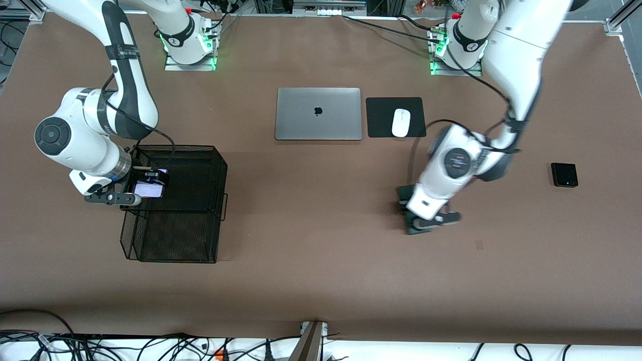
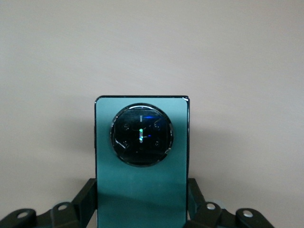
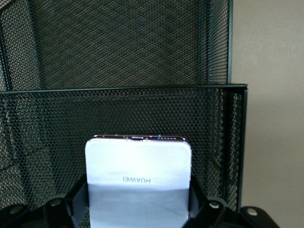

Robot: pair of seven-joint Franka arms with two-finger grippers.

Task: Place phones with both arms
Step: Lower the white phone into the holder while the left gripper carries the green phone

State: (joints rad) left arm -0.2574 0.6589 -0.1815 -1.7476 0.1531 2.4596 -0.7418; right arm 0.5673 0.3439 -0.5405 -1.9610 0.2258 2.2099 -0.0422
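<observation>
My right gripper hangs over the black mesh basket, at the end of it farther from the front camera. It is shut on the small white-pink phone. The right wrist view shows that phone between the fingers of the right gripper, with the basket's mesh wall past it. My left gripper is low at the table, shut on the dark green phone. The left wrist view shows the green phone's round camera ring and the left gripper clamping its sides. The small black phone lies flat toward the left arm's end.
A closed grey laptop lies near the arm bases. Beside it a white mouse rests on a black pad. Bare brown table spreads between the basket and the green phone.
</observation>
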